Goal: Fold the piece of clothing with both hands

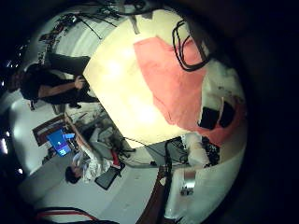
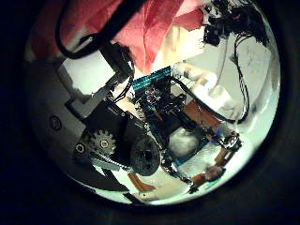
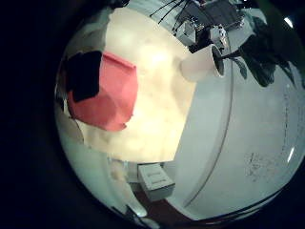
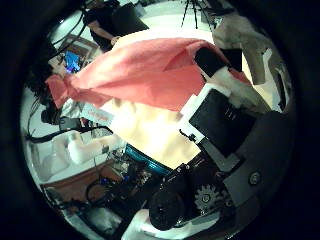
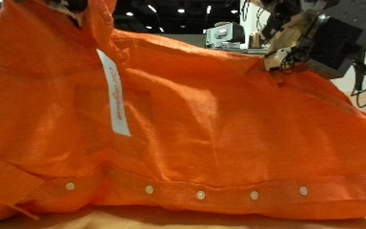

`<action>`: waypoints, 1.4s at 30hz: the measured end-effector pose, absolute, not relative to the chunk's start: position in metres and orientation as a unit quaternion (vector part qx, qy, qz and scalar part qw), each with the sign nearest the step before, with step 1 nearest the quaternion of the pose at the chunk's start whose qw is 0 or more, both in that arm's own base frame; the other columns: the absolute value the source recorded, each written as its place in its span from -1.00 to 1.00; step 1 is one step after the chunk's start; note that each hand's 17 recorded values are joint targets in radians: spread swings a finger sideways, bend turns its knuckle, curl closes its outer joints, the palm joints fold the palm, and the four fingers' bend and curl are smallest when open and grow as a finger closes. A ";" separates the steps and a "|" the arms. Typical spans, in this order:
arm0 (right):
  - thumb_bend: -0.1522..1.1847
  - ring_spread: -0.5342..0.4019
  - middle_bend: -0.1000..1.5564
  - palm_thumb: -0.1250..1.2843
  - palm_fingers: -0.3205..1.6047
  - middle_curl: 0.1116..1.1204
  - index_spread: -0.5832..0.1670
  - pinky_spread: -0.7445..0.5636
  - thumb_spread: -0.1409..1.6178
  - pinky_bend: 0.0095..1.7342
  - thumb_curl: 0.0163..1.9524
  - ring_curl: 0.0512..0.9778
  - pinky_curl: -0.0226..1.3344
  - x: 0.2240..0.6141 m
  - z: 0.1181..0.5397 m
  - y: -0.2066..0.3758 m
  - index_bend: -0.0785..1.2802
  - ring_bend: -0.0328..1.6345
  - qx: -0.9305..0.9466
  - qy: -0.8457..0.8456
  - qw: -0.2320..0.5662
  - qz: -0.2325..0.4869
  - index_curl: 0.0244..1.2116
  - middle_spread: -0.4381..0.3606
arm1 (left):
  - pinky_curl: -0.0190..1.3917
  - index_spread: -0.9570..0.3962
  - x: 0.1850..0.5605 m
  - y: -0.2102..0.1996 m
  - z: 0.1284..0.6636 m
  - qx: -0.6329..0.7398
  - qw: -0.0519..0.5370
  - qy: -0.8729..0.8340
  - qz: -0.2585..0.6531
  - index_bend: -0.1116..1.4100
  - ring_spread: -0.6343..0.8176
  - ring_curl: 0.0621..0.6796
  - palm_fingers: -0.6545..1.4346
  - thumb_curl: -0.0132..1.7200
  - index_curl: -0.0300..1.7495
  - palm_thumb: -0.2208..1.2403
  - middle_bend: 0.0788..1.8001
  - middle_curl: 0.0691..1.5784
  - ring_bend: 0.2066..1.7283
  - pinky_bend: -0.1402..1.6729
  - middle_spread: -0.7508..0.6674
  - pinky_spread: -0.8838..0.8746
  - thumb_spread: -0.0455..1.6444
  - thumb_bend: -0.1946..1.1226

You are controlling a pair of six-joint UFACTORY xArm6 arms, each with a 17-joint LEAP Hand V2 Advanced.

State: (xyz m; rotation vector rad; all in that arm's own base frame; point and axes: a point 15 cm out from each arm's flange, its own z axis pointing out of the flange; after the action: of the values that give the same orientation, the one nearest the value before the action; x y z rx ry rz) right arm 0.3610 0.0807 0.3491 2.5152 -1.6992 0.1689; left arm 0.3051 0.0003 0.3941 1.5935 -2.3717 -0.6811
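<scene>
An orange garment [image 5: 195, 124] hangs close in front of the outside view and fills most of it. A white label [image 5: 113, 95] hangs on it, and a row of white snaps [image 5: 198, 195] runs along its lower edge. My left hand [image 5: 75, 8] grips its top edge at one end. My right hand [image 5: 313, 36] pinches the top edge at the other end. The left little finger side palm view shows the garment [image 1: 173, 79] over the cream table [image 1: 117, 89]. The right thumb side palm view shows the cloth [image 4: 140, 70] spread beside my fingers [image 4: 215, 110].
The right little finger side palm view shows the garment [image 3: 110, 95] above the table [image 3: 167, 91], with a white plant pot [image 3: 202, 62] on the table near its edge and a white box [image 3: 157, 179] beyond the edge. A monitor [image 5: 225, 35] stands behind the garment.
</scene>
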 end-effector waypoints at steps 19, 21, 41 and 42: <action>-0.82 -0.45 0.64 0.61 0.33 0.64 -0.17 -0.35 0.34 0.16 -0.18 0.85 0.78 0.424 0.226 0.076 0.65 0.56 0.808 -0.566 0.157 -0.030 0.69 -0.33 | -0.17 -0.27 0.371 0.017 0.295 0.519 0.190 -0.786 -0.277 -0.64 -0.73 0.61 0.52 -0.25 0.70 0.40 -0.30 0.68 0.58 0.71 -0.93 -0.64 0.24 -0.75; -0.82 -0.45 0.62 0.57 0.31 0.63 -0.18 -0.35 0.36 0.15 -0.22 0.84 0.79 0.429 0.220 0.074 0.63 0.56 0.805 -0.570 0.160 -0.033 0.68 -0.33 | -0.17 -0.27 0.377 0.019 0.285 0.517 0.203 -0.782 -0.283 -0.65 -0.74 0.60 0.48 -0.27 0.69 0.37 -0.29 0.67 0.56 0.68 -0.93 -0.64 0.25 -0.75; -0.78 -0.53 0.19 0.45 0.04 0.26 -0.58 -0.71 0.61 0.07 -0.53 0.37 0.40 0.471 0.297 0.014 -0.54 0.50 0.771 -0.628 -0.010 0.103 0.16 -0.42 | -0.41 0.57 0.446 0.094 0.275 0.619 0.188 -0.745 -0.161 -0.71 0.18 -0.15 -0.54 -0.43 -0.17 0.18 -0.90 -0.10 -0.22 -0.03 0.22 0.08 0.30 -0.76; -0.78 -0.55 0.15 0.47 0.04 0.24 -0.60 -0.75 0.62 0.06 -0.54 0.32 0.35 0.468 0.305 0.007 -0.55 0.46 0.769 -0.630 -0.013 0.108 0.15 -0.43 | -0.45 0.60 0.448 0.096 0.279 0.621 0.182 -0.747 -0.152 -0.70 0.26 -0.21 -0.52 -0.45 -0.22 0.14 -0.90 -0.16 -0.26 -0.08 0.30 0.18 0.30 -0.77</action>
State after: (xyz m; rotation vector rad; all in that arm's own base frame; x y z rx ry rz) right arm 0.4685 0.0073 0.3048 2.4366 -1.9943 0.3408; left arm 0.4477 0.0962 0.2787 1.7526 -2.1081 -0.4291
